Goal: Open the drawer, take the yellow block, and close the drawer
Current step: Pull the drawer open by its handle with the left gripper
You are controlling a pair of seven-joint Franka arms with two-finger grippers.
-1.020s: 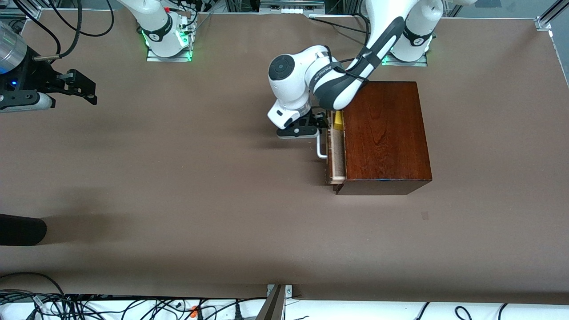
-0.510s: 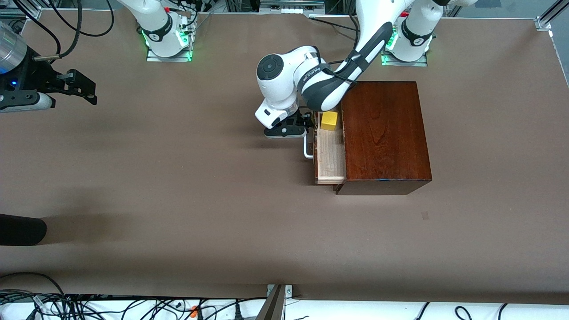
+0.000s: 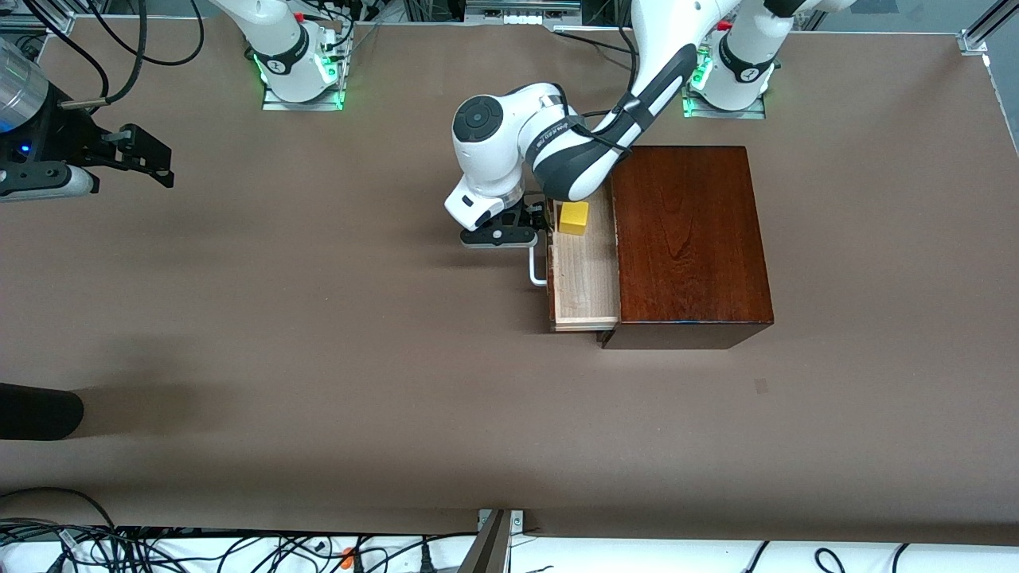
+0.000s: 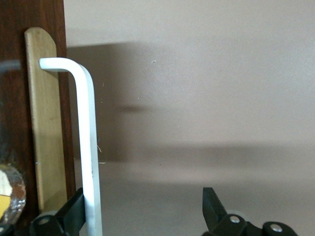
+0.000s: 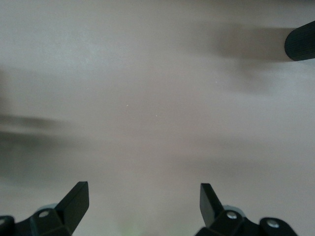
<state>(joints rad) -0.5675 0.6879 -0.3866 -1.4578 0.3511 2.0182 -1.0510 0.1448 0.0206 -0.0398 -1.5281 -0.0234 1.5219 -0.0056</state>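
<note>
So the drawer (image 3: 585, 274) is being shown pulled part way out of the box (image 3: 689, 239), toward the right arm's end of the table (image 3: 318, 358), with pale tray floor exposed down its length. Its long axis is running from the front camera up toward the arm bases, and the white handle (image 3: 538, 270) is lying along that same line on the drawer front.

Farther from the camera, at the end of the tray nearest the bases, the block (image 3: 573, 217) is sitting inside the drawer, right by the front panel.

The left end effector (image 3: 525, 231) is being held at the upper end of the handle. In the left wrist view its fingers are spread apart, with one finger (image 4: 74, 216) touching the white bar (image 4: 88, 147) and the other standing well clear, so the handle is being hooked rather than pinched, as far as can be judged.

The relation that matters: the block is lying just beside the left end effector, toward the box, with only the drawer front between them. A lift over that panel and a short shift toward the box is probably being called for.

The right end effector (image 5: 142, 206) is waiting with fingers apart over bare table at its own end, much farther from the block.
</note>
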